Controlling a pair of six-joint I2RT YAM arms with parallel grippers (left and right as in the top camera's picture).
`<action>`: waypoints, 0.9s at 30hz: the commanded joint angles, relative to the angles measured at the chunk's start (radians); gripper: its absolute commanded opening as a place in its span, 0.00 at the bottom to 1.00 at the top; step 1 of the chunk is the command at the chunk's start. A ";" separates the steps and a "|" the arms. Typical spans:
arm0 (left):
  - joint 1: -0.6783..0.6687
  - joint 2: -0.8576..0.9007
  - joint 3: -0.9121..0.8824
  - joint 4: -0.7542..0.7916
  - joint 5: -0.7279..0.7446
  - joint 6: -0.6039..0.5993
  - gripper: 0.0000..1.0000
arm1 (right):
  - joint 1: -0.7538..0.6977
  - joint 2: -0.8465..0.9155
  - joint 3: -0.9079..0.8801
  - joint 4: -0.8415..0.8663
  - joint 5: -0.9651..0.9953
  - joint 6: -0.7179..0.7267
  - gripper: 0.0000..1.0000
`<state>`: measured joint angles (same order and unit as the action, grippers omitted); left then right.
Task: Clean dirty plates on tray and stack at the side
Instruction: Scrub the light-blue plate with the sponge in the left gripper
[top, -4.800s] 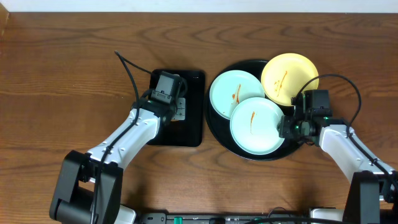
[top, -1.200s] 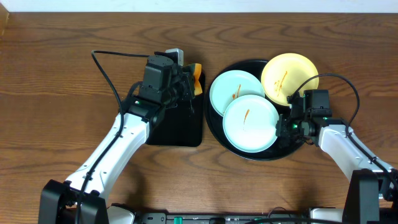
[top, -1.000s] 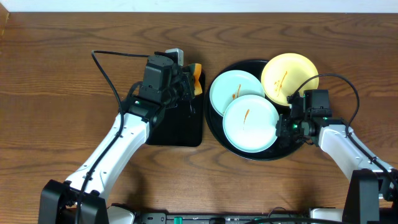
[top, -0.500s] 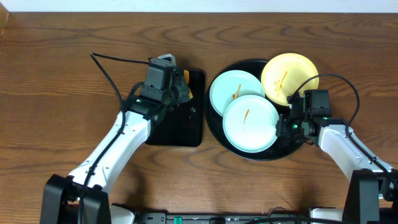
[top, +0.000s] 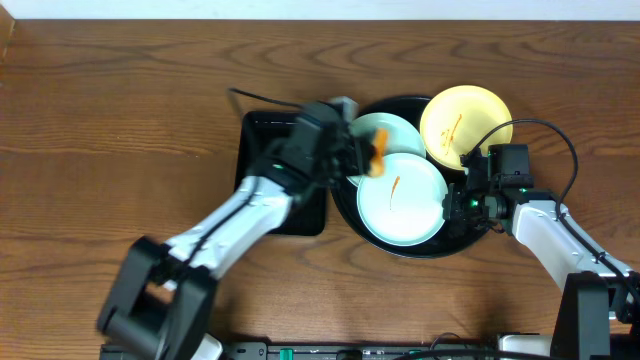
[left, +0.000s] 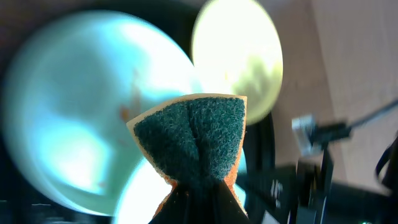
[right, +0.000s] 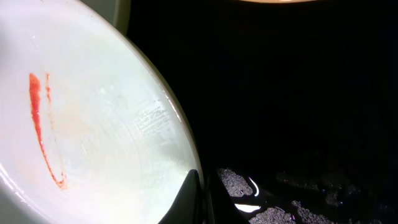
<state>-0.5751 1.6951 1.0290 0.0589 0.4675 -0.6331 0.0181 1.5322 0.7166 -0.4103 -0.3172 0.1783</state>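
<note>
The round black tray holds three plates. A mint-blue plate with a thin orange smear lies in front, its right rim pinched by my right gripper; it also shows in the right wrist view. A second mint-blue plate lies behind it, partly hidden by my left arm. The pale yellow plate with a smear sits at the back right. My left gripper is shut on an orange sponge with a green scouring face and hovers over the two mint plates.
A smaller black rectangular tray lies left of the round tray, partly under my left arm. Bare wooden table stretches to the far left and along the back. The right arm's cable loops beside the yellow plate.
My left arm lifted the sponge off the rectangular tray and swung right, now over the mint plates. The right gripper pulled the front plate slightly left earlier and now holds still.
</note>
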 joint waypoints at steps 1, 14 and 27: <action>-0.066 0.052 0.047 0.039 0.038 -0.016 0.07 | 0.023 0.008 -0.009 -0.002 -0.010 0.000 0.01; -0.172 0.244 0.047 0.137 -0.043 -0.037 0.07 | 0.025 0.008 -0.009 -0.020 -0.010 0.000 0.01; -0.091 0.179 0.047 -0.195 -0.106 0.091 0.08 | 0.025 0.008 -0.009 -0.032 -0.009 0.000 0.01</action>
<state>-0.6922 1.9026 1.0840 -0.0811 0.4114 -0.5976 0.0391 1.5322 0.7166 -0.4347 -0.3405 0.1780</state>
